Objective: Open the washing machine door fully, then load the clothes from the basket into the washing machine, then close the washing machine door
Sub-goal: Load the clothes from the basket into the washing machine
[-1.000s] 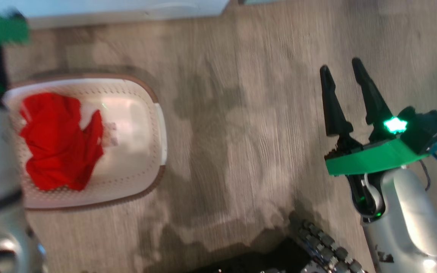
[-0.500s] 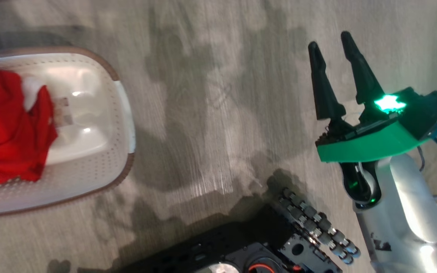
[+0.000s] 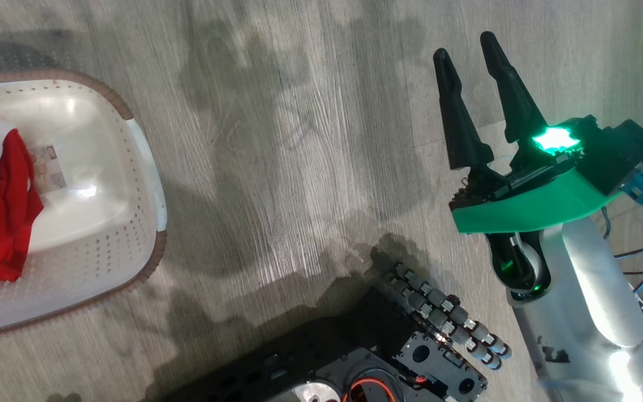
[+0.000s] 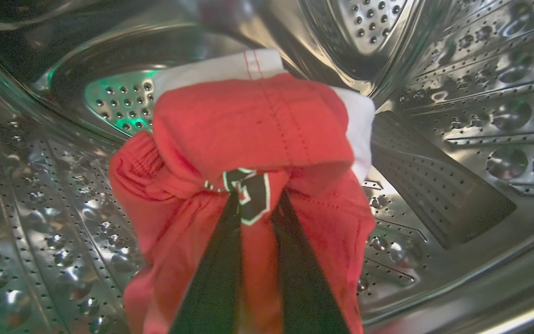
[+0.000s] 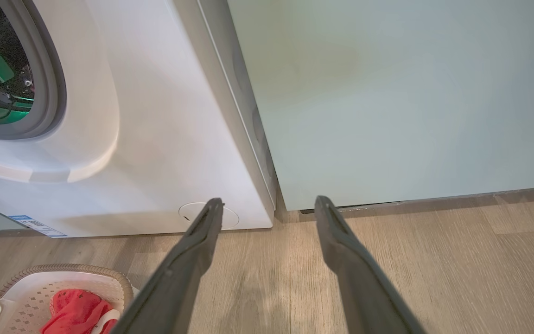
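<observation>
Pinching the red garment [image 4: 248,125] at frame centre in the left gripper [image 4: 253,195] — best releasing low in the steel drum [image 4: 480,116], with the right gripper [image 3: 465,44] wide, empty.

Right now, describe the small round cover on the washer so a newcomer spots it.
Start at the white washing machine beside the pale teal cabinet. Drop to its lower front corner nearest that cabinet. The cover is a flat white disc, unlike the rectangular blue sticker farther along.

no readable text — basket [image 3: 153,263] label [image 3: 48,167], washing machine [image 5: 165,139] sticker [image 5: 35,226] blurred
</observation>
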`<state>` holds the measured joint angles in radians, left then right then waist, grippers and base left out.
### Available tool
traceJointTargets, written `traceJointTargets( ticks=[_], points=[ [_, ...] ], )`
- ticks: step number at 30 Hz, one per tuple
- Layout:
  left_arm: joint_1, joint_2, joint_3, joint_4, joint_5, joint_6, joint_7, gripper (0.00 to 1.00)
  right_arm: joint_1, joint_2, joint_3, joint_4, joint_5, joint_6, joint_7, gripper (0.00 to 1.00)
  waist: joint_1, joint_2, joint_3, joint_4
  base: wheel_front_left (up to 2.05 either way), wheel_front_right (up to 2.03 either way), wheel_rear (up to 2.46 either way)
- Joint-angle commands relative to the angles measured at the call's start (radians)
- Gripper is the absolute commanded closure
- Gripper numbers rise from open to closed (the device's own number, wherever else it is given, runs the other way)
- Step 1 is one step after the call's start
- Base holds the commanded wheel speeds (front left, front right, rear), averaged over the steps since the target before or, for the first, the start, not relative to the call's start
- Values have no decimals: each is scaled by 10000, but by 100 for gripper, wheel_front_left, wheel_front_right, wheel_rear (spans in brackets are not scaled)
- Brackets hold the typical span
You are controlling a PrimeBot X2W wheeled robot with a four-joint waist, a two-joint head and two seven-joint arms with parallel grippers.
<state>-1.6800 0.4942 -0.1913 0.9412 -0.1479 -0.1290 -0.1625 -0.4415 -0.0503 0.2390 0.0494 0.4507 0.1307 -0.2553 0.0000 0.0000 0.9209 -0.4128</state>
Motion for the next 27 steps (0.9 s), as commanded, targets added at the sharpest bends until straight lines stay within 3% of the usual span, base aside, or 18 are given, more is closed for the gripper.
traceJointTargets(
  ticks=[1,2,3,4,17,27],
  points=[
    [-508,469,65,-129,35,76,-151,96,238,1,154,-236,57,0,-65,0,0,0,-11,-24,0,0,0],
    [-508,469,65,-129,35,76,-151,96,238,1,154,-236,57,0,-65,0,0,0,-11,-24,0,0,0],
    [-568,465,43,-4,39,79,-221,56,235,1,145,-231,60,0,-65,0,0,0,-14,-26,0,0,0],
    [-609,455,18,115,41,80,-287,2,230,1,137,-224,61,0,-65,0,0,0,-21,-23,0,0,0],
    [-490,46,-365,989,-160,24,-915,0,130,1,-61,-154,-151,0,-65,0,0,0,-566,335,0,0,0],
    [964,-503,-386,668,-715,-5,-988,0,130,1,-348,-17,-537,0,-65,0,0,0,-1663,826,0,0,0]
  ],
)
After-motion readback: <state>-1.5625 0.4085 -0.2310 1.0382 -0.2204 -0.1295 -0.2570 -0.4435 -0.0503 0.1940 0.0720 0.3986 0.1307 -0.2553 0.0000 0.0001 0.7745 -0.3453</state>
